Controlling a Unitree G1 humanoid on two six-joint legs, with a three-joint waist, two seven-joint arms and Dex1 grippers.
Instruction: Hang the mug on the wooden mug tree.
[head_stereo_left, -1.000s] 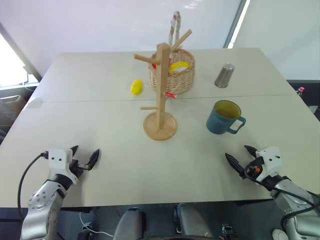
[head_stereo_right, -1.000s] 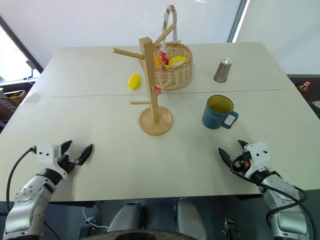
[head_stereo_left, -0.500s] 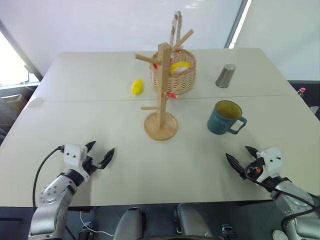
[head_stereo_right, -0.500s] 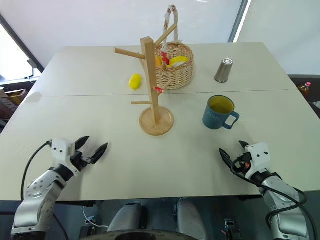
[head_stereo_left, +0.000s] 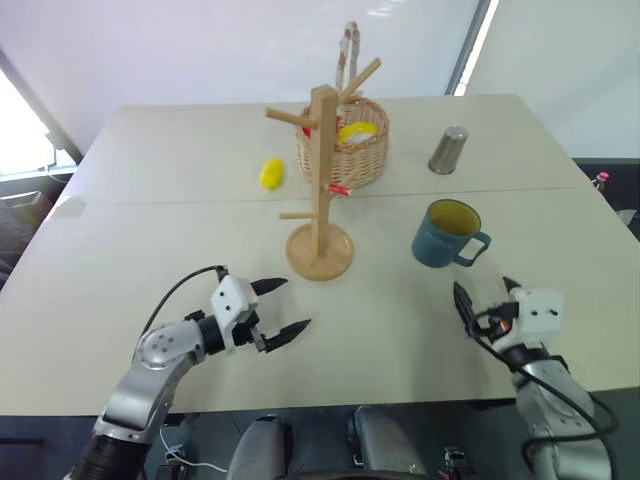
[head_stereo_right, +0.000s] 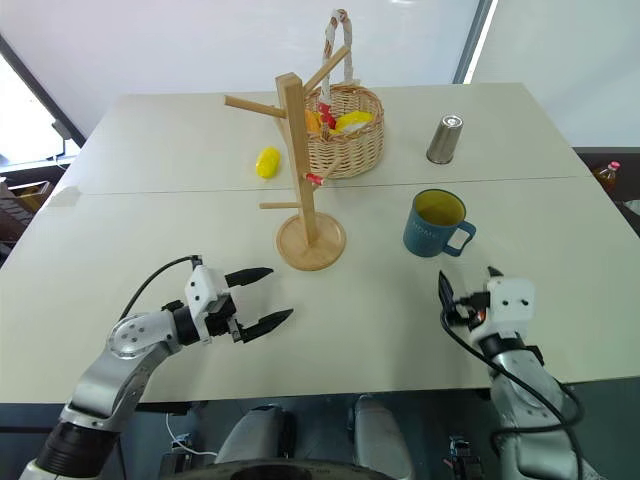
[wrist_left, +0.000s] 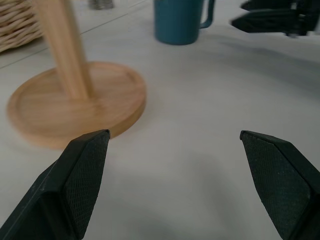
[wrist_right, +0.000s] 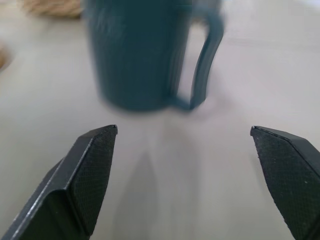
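Since a second ago the left gripper (head_stereo_left: 282, 308) has swung in toward the middle of the table (head_stereo_left: 150, 230), now short of the wooden mug tree (head_stereo_left: 320, 190); the right gripper (head_stereo_left: 482, 300) has turned to face the mug (head_stereo_left: 445, 235). One mug stands upright on the table, right of the one tree, handle toward the right. One wicker basket (head_stereo_left: 350, 150), one metal tumbler (head_stereo_left: 448, 150) and two yellow objects (head_stereo_left: 272, 173) sit farther back. Both grippers are spread wide, holding and touching nothing.
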